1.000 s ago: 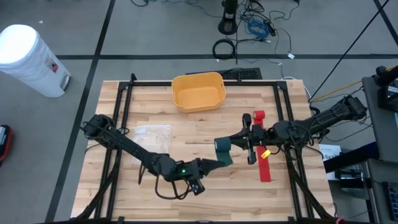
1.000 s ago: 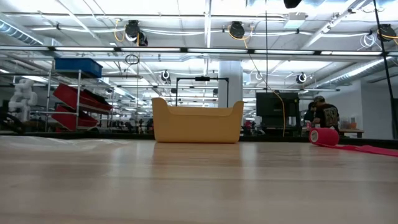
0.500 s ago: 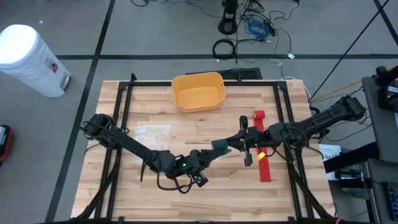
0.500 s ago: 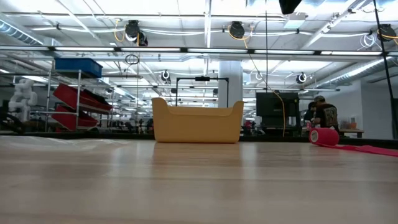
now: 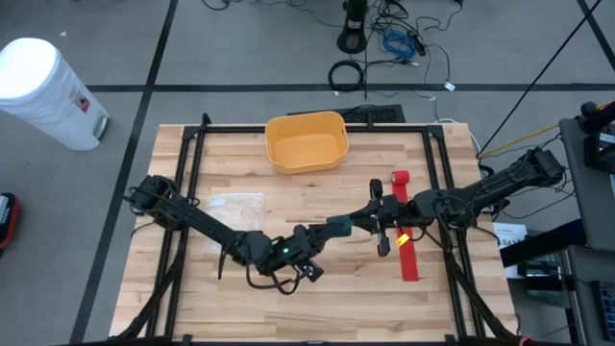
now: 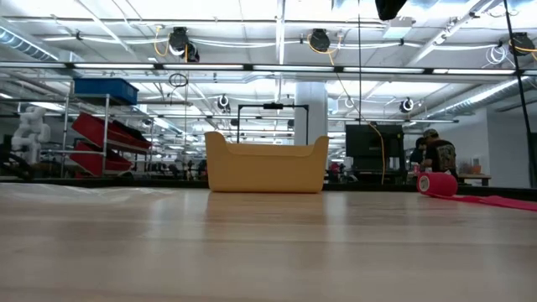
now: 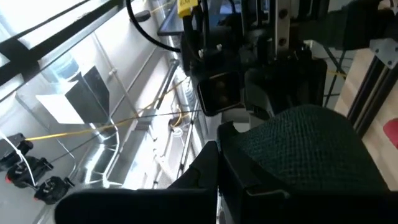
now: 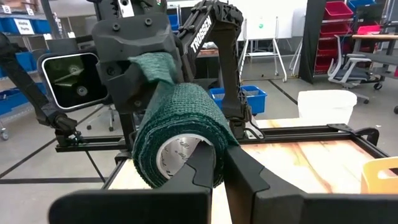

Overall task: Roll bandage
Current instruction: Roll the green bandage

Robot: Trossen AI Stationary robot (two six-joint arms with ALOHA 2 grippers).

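Above mid-worktop [image 5: 240, 279], green bandage roll [image 8: 177, 127] clamped in right hand [image 5: 348, 225], its loose end pinched by left hand [image 5: 322, 234], both clenched, red bandage [image 5: 405, 231] lying nearby.

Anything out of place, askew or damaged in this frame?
Nothing damaged. The red bandage lies mostly unrolled beside the right arm, its roll end toward the yellow bin. The left gripper and right gripper both pinch the green bandage roll above the table.
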